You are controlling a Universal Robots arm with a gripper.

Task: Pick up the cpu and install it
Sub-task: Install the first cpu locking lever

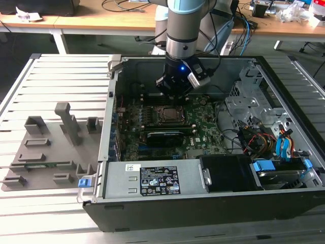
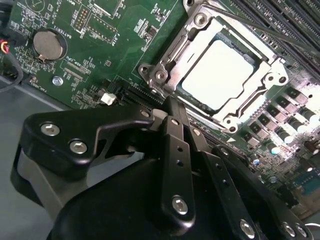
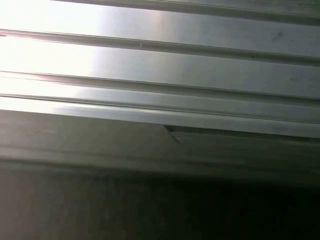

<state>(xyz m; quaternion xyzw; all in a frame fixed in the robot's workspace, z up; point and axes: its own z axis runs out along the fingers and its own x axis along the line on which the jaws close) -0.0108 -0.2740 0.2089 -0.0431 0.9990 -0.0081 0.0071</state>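
1 cpu, a flat square with a silvery-white top, lies seated in the metal-framed socket on the green motherboard in the second wrist view. The end effector hangs just beside the socket with its black fingers drawn together and nothing between them. In the exterior view the arm stands over the socket inside the open computer case, which rests on the slatted counter. The chip looks light, stiff and thin, and probably fragile underneath; its bare edges seem the safe place to hold. The case also holds a power supply, bundled cables and blue-tabbed drive bays. A grey fixture tray sits on the counter beside the case.
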